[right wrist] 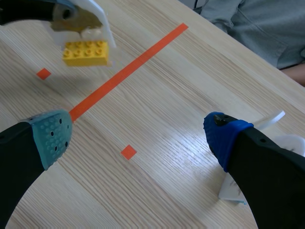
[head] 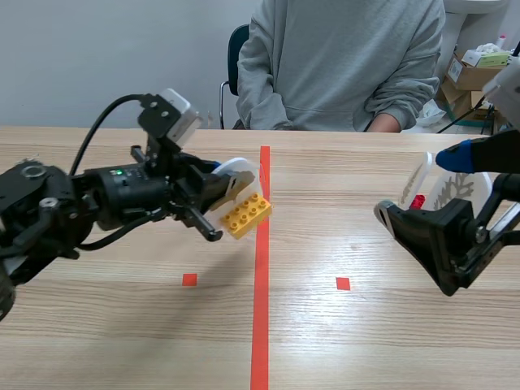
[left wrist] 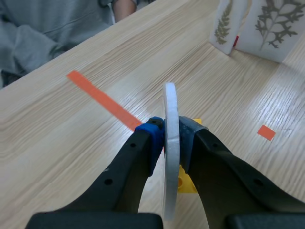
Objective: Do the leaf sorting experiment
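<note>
White card (left wrist: 170, 102) pinched edge-on in left end effector (left wrist: 170, 132); right end effector (right wrist: 137, 136) spread wide.

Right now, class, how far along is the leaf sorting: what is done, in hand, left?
Done, it seems: two leaf cards stand upright together. In hand: the left tool is shut on a white card above the yellow brick. Left: placing that card with its attached brick. The right tool is open.

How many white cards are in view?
3. One white card is clamped in the left gripper above the yellow brick; a narrow leaf card and a wider leaf card stand together near the right gripper. Others may be hidden.
</note>
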`<state>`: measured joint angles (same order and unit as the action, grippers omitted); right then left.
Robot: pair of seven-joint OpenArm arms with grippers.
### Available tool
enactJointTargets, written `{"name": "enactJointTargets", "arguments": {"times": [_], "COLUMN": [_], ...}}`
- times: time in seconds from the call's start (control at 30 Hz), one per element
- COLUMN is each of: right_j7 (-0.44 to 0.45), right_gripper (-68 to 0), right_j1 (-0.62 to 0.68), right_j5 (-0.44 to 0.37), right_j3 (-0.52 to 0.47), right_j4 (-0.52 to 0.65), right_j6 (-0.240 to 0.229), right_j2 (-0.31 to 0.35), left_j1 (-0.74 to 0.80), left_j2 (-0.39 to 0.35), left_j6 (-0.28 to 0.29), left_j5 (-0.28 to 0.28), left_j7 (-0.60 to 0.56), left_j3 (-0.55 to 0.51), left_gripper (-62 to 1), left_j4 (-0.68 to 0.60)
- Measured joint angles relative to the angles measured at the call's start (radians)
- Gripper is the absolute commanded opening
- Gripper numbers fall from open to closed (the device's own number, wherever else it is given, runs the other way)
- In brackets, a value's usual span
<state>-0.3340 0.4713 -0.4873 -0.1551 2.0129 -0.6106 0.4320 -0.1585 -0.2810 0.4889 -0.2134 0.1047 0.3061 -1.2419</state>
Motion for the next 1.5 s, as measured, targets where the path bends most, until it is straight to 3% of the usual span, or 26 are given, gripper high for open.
{"name": "enactJointTargets", "arguments": {"times": [0.1, 0.23, 0.37, 0.47, 0.7, 0.97, 1.2, 1.37, 1.43, 1.5], "right_j7": [-0.010, -0.016, -0.016, -0.016, -0.020, -0.020, -0.020, -0.020, -0.020, -0.019], "right_gripper": [-11.1, -11.1, -11.1, -11.1, -11.1, -11.1, -11.1, -11.1, -11.1, -11.1], "right_j1": [0.000, 0.000, 0.000, 0.000, 0.000, 0.000, 0.000, 0.000, 0.000, 0.000], "right_j5": [0.000, 0.000, 0.000, 0.000, 0.000, 0.000, 0.000, 0.000, 0.000, 0.000], "right_j3": [0.000, 0.000, 0.000, 0.000, 0.000, 0.000, 0.000, 0.000, 0.000, 0.000], "right_j4": [0.000, -0.002, -0.002, -0.003, -0.005, -0.005, -0.005, -0.005, -0.005, -0.005], "right_j6": [0.000, 0.000, 0.000, 0.000, 0.000, 0.000, 0.000, 0.000, 0.000, 0.000], "right_j2": [0.000, 0.000, 0.000, 0.000, 0.000, 0.000, 0.000, 0.000, 0.000, 0.000], "left_j1": [0.104, 0.172, 0.146, 0.073, -0.161, -0.356, -0.413, -0.424, -0.424, -0.424], "left_j2": [-0.004, -0.004, -0.007, -0.022, -0.041, -0.040, -0.031, -0.026, -0.026, -0.026], "left_j6": [-0.018, -0.137, -0.226, -0.255, -0.288, -0.302, -0.303, -0.311, -0.313, -0.313], "left_j5": [-0.040, -0.039, -0.032, -0.014, 0.007, 0.057, 0.116, 0.116, 0.116, 0.116], "left_j7": [0.002, 0.003, -0.028, -0.040, -0.072, -0.102, -0.116, -0.138, -0.138, -0.138], "left_j3": [-0.114, -0.261, -0.370, -0.380, -0.369, -0.364, -0.364, -0.360, -0.360, -0.360], "left_gripper": [-57.1, -57.1, -57.1, -57.1, -57.1, -57.1, -57.1, -56.7, -53.7, -44.0], "left_j4": [-0.061, -0.065, 0.005, 0.126, 0.448, 0.700, 0.838, 0.863, 0.863, 0.863]}}
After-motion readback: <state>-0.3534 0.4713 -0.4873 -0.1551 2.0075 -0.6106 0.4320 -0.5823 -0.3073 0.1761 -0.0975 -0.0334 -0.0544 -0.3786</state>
